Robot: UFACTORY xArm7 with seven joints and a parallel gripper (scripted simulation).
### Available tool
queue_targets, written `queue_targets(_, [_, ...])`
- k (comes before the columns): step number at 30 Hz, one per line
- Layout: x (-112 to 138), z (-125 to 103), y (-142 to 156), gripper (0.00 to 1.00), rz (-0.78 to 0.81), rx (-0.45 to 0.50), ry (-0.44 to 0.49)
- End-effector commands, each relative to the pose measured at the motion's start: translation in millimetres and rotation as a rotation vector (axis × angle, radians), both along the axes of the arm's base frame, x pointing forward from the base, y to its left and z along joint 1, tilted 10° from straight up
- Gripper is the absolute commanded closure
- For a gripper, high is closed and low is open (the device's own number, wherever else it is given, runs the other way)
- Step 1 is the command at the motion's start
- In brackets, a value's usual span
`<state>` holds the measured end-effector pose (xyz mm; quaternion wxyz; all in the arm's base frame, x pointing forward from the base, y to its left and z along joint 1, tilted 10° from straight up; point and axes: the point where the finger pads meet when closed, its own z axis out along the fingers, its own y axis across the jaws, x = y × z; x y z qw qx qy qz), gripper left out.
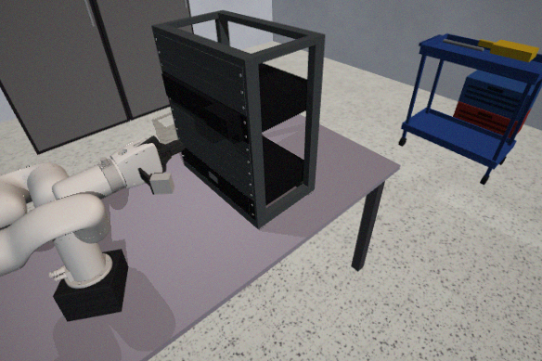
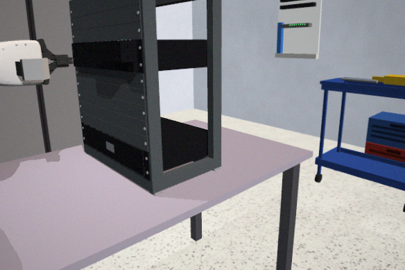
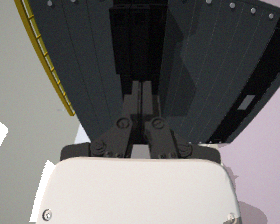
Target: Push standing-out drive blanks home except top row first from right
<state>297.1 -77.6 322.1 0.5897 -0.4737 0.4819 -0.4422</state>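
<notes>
The dark grey rack (image 1: 237, 110) stands upright on the purple table. The storage chassis (image 2: 104, 54) is the black band in its upper front, and it also shows in the top view (image 1: 204, 103). I cannot make out single drive blanks on its dark face, nor which ones stand out. My gripper (image 2: 67, 60) is shut with nothing between the fingers. It points level at the chassis front, with its tips at the left end of the black band. In the wrist view the closed fingertips (image 3: 144, 86) are just short of the dark chassis face (image 3: 140, 43).
A second black unit (image 2: 110, 146) with a small grey label sits at the bottom of the rack. My arm's base (image 1: 90, 290) stands at the table's near left. A blue cart (image 1: 473, 108) stands on the floor far right. Grey cabinet doors (image 1: 70, 43) stand behind.
</notes>
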Motion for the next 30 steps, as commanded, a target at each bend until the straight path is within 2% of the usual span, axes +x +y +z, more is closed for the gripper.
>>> queue_targets(1, [0.0, 0.3, 0.0, 1.00, 0.000, -0.001, 0.000])
queue_targets(13, [0.9, 0.4, 0.1, 1.00, 0.000, -0.001, 0.000])
queue_targets(23, [46.2, 5.3, 6.0, 1.00, 0.000, -0.001, 0.000])
queue_targets(30, [49.8, 5.6, 6.5, 1.00, 0.000, -0.001, 0.000])
